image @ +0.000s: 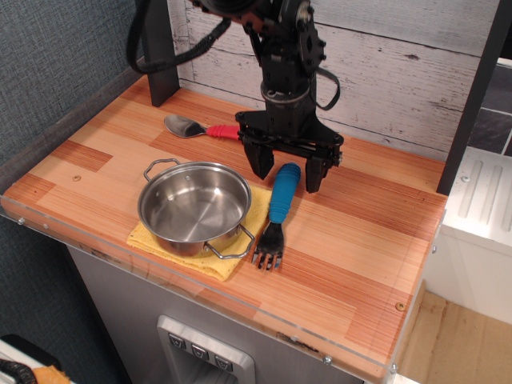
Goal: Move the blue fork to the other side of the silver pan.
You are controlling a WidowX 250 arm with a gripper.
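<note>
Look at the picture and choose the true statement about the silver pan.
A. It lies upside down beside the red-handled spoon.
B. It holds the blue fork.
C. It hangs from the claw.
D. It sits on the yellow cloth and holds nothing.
D. The silver pan stands upright on the yellow cloth with its inside bare, while the blue fork lies on the table beside it.
</note>
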